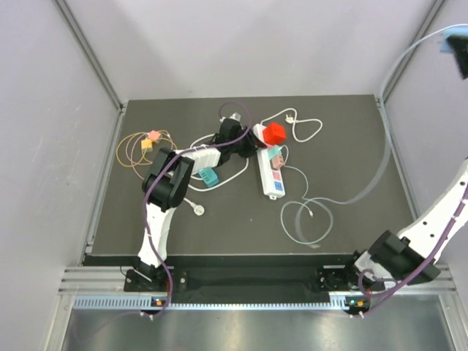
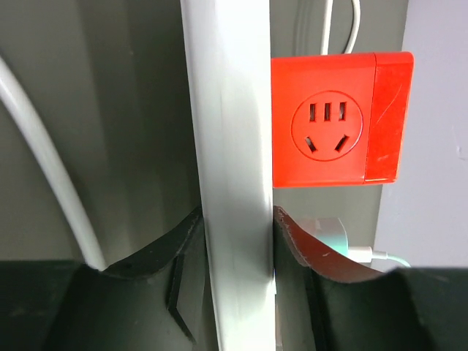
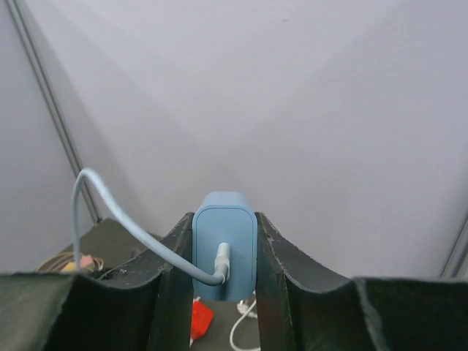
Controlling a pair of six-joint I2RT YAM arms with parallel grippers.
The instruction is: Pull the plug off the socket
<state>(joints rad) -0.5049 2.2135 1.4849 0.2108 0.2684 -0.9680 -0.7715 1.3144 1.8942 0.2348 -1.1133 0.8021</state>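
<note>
Clearly, plug [image 3: 224,227]: clamped in right jaws, high and well away from the socket [image 2: 234,146].
Socket: gripped between left jaws, on the bench [image 1: 336,124].
Remaining: the red cube, other plugs and cables on the table.

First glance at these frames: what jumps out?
The right tool hangs high at the upper right, shut on a light blue plug, with its cable trailing down to the table. Mid-table, the left tool clamps the long white power strip. A bright red cube socket sits right beside that strip.
</note>
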